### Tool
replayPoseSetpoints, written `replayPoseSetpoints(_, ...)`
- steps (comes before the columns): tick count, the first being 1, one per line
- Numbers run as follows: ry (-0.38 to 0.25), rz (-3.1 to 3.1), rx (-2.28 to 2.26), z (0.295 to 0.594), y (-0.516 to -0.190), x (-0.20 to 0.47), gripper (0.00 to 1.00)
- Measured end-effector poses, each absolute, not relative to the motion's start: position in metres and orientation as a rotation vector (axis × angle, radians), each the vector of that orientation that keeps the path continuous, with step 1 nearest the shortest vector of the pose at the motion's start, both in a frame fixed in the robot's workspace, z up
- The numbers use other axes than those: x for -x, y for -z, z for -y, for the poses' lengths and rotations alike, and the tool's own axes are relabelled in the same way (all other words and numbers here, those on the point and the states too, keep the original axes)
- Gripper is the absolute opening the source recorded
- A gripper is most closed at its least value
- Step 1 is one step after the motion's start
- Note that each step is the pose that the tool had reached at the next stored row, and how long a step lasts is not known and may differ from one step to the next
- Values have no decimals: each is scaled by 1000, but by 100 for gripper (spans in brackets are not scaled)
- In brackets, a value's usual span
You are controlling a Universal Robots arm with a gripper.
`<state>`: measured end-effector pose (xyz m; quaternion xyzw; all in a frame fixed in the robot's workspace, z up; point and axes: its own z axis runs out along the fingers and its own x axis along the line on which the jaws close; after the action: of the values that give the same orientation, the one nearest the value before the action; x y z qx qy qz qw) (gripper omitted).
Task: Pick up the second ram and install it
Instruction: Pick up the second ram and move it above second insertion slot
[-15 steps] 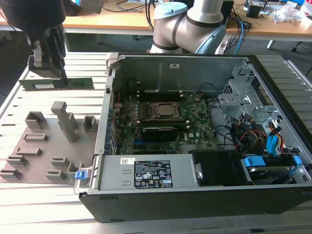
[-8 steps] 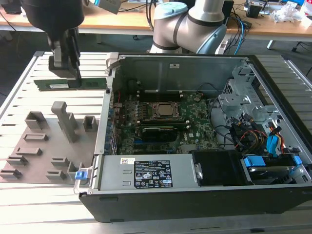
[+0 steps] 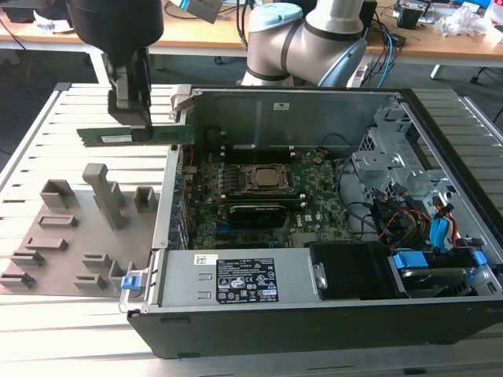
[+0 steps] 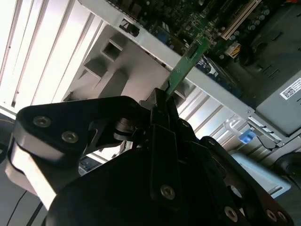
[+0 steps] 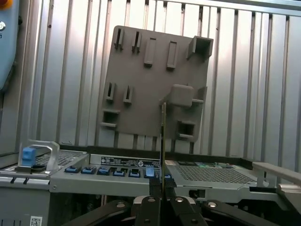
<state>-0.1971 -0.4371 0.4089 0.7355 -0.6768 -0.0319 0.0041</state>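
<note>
One stick, the second ram (image 3: pixel 98 136), is clenched mid-length in my claw (image 3: pixel 140 126), level, near the case (image 3: pixel 314 334) side wall; I judge this leaves its lower edge free.

This is a robotics lab or workshop: a robot arm (image 3: pixel 314 39) stands at a slatted aluminium table (image 3: pixel 47 330) bearing an opened computer case (image 3: pixel 314 110) and a grey fixture plate (image 3: pixel 86 236). Behind, wooden desks (image 3: pixel 204 35) carry loose cables (image 3: pixel 387 59) and equipment.
</note>
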Motion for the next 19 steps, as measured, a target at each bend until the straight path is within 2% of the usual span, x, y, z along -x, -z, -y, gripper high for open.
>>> replayPoseSetpoints(19,102,2120,-2304,435,-409,142,14)
